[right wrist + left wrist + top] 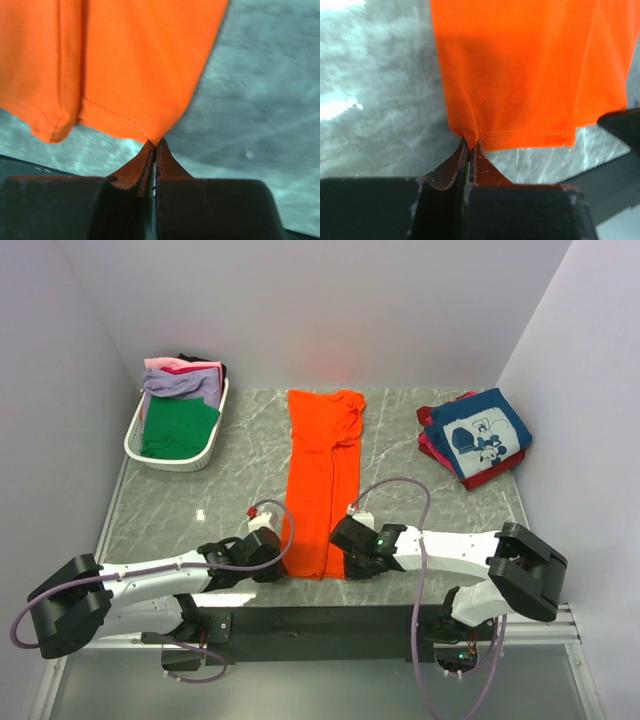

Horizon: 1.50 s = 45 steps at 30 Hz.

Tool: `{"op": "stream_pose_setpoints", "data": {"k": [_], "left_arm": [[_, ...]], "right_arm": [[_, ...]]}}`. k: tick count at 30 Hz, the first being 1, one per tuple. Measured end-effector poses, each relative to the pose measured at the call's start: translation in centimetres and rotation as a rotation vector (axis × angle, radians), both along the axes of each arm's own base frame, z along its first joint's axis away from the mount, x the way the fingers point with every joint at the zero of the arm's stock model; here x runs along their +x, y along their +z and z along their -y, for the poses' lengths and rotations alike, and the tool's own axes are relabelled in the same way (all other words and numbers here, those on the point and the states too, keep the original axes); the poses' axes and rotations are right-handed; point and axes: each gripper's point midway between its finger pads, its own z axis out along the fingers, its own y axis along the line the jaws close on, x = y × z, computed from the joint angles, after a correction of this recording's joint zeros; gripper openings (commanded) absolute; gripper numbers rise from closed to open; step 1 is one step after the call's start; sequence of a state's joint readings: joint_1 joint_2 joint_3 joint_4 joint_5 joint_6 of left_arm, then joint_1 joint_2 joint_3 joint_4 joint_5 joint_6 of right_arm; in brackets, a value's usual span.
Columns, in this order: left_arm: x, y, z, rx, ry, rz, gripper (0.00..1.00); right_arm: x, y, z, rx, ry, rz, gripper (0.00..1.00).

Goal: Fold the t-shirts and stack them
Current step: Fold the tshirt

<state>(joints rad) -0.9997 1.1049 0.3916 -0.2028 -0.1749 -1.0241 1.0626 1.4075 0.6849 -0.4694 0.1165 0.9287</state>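
Left gripper (470,145) is pinched tight on the near hem of the orange t-shirt (530,70), at that hem's left corner, its jaws pressed together with the stitched edge caught at their tips. Right gripper (154,144) is clamped the same way on the hem's right corner, where the cloth comes to a point between the closed jaws. From above, the grey marbled table (240,470) carries everything. The orange t-shirt (322,490) lies down its middle as a long narrow strip, already folded lengthwise, collar end toward the far wall and hem end at the two grippers. The two arms reach in from either side, so the left gripper (283,560) and the right gripper (340,560) meet the near end of the strip from opposite sides. At the far left stands a white slatted basket (180,462) holding loose tees: a green t-shirt (180,428) on top at the front, a lavender t-shirt (180,382) behind it, then a pink t-shirt (168,364) and what looks like a black t-shirt (216,369) at the back edge, though that one is mostly hidden. At the far right, well apart from the strip, sits a folded stack with a navy t-shirt (478,435) with a white cartoon print on top and a red t-shirt (428,446) showing beneath its left edge.
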Motion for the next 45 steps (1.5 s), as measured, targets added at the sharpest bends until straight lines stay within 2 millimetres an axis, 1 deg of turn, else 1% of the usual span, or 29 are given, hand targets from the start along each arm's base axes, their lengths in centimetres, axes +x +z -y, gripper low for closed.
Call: {"op": "stream_pose_setpoints", "data": {"k": [4,8,11,14,17,20,22,25,28,32,34,38,42,45], "left_arm": [[-1.1,0.0,0.7,-0.022,-0.059,-0.029,0.01],[-2.4,0.2,1.3,-0.040,-0.110,-0.057,0.01],[-3.2,0.8,1.9,-0.072,-0.142,-0.064,0.01],[-3.5,1.7,2.4,-0.105,-0.157,-0.057,0.01],[-3.3,2.5,2.9,-0.131,-0.146,-0.050,0.01],[-2.6,3.5,3.5,-0.144,-0.132,-0.029,0.01],[-2.0,4.0,4.0,-0.143,-0.121,-0.014,0.00],[-0.9,4.1,4.6,-0.121,-0.100,-0.001,0.01],[0.6,3.7,4.8,-0.104,-0.068,0.006,0.01],[3.3,3.2,4.0,-0.075,-0.018,0.025,0.01],[4.8,3.5,3.7,-0.068,0.001,0.045,0.01],[9.0,4.5,3.6,-0.057,0.031,0.101,0.01],[13.9,5.6,3.9,-0.037,0.051,0.165,0.00],[17.0,6.0,3.9,-0.011,0.059,0.198,0.01]], "right_arm": [[-0.7,0.6,1.1,-0.025,0.030,-0.012,0.00],[-1.6,1.5,1.7,-0.023,0.054,-0.022,0.00],[-2.3,2.2,2.0,-0.012,0.069,-0.029,0.00],[-2.5,2.9,2.1,0.006,0.075,-0.022,0.00],[-2.3,3.3,2.0,0.021,0.074,-0.006,0.00],[-2.0,3.2,2.0,0.010,0.069,0.008,0.00],[-1.5,3.1,1.8,-0.007,0.064,0.020,0.00],[-0.2,3.1,1.3,-0.031,0.055,0.048,0.00],[2.0,3.3,0.7,-0.036,0.031,0.091,0.00],[5.4,4.1,0.3,-0.030,-0.001,0.151,0.00],[7.3,4.6,0.2,-0.024,-0.016,0.182,0.00],[10.8,5.2,0.1,-0.024,-0.034,0.230,0.00],[14.5,5.4,0.0,-0.040,-0.042,0.260,0.00],[17.4,5.5,0.0,-0.049,-0.051,0.280,0.00]]}}
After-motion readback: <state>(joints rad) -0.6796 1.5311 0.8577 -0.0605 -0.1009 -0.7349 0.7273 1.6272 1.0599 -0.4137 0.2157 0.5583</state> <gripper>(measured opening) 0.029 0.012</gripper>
